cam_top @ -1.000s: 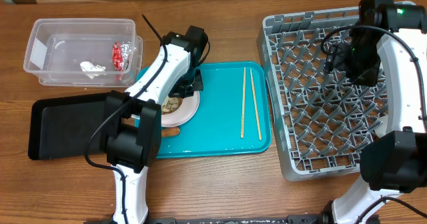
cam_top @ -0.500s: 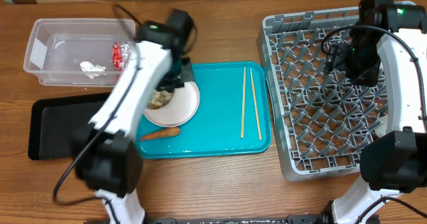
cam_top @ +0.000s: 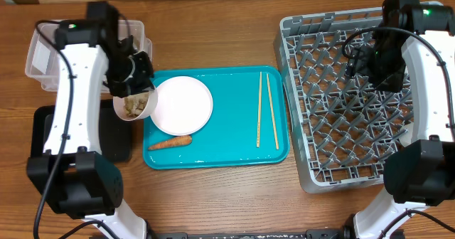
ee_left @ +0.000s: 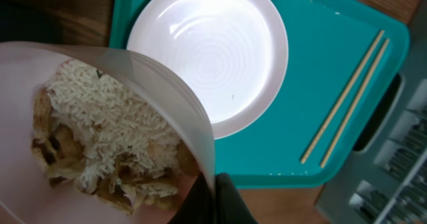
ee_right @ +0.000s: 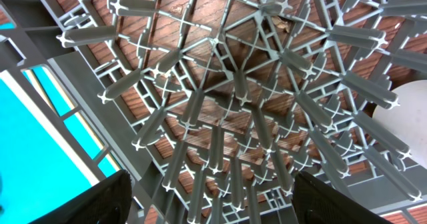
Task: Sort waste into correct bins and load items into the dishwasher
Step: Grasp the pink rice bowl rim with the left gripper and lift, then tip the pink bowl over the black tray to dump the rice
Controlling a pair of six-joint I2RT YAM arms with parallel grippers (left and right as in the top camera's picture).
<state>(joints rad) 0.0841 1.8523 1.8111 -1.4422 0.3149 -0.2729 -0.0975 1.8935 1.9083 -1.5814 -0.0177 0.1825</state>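
Overhead: my left gripper (cam_top: 135,82) is clenched on the rim of a bowl (cam_top: 132,107) carrying beige scraps (cam_top: 132,108). The bowl is held at the left edge of the teal tray (cam_top: 227,150), just beside the plate (cam_top: 183,105). The plate lies bare on the teal tray, the carrot (cam_top: 170,143) lies near it toward the front edge, and the chopsticks (cam_top: 266,109) lie side by side toward the tray's right end. The black tray (cam_top: 117,143) sits left of the teal tray, partly under my arm. The tub (cam_top: 39,57) sits behind it, mostly hidden by my arm. My right gripper (cam_top: 370,62) hangs over the rack (cam_top: 334,139), which stands at the right of the teal tray. Left wrist: the bowl (ee_left: 133,71) is tilted, with rice (ee_left: 100,111) piled over scraps (ee_left: 127,184). One dark finger (ee_left: 217,197) presses its wall. Past the bowl are the plate (ee_left: 213,51), the teal tray (ee_left: 300,124), the chopsticks (ee_left: 343,104) and a corner of the rack (ee_left: 387,177). Right wrist: my right gripper (ee_right: 210,184) is released, fingers (ee_right: 87,204) spread wide with nothing between them, above the rack's pegs (ee_right: 233,84). The teal tray (ee_right: 40,131) shows at the left.
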